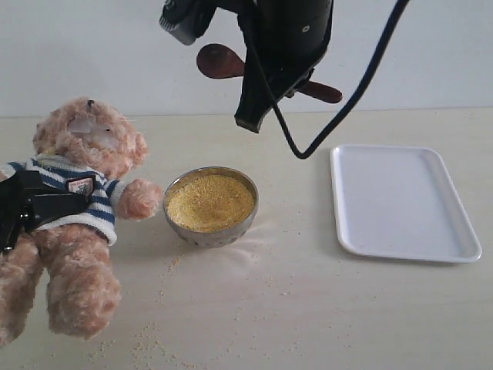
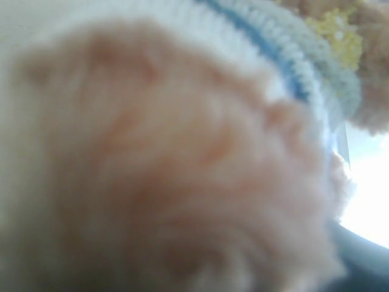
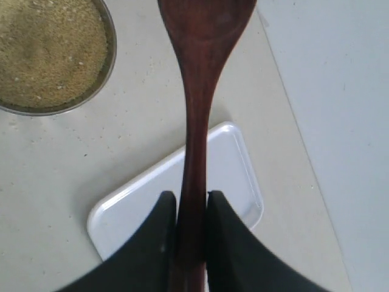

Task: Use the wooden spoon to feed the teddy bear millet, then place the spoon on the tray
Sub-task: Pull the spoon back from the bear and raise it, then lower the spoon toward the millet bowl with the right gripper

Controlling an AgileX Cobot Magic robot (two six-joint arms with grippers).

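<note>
Exterior view: we count one fluffy teddy bear [image 1: 85, 146], one round metal bowl [image 1: 212, 233] of grainy yellow millet [image 1: 209, 202], one glossy wooden spoon [image 1: 219, 62] and one flat white tray [image 1: 400, 231], on a pale table [image 1: 308, 316] before a white wall [image 1: 77, 46]. Our right gripper [image 3: 191, 204] clamps the spoon's handle, holding it in the air. Our left gripper [image 1: 35, 204] lies against the bear's sweater, and it grips the bear.

We have the right gripper [image 3: 191, 210] raised, fingers [image 3: 228, 243] clamped on the wooden spoon [image 3: 197, 91] handle, spoon bowl out ahead of the tips. Left gripper [image 1: 58, 202] sits low, closed round the teddy bear [image 1: 92, 142] torso; its wrist view is blurred.
</note>
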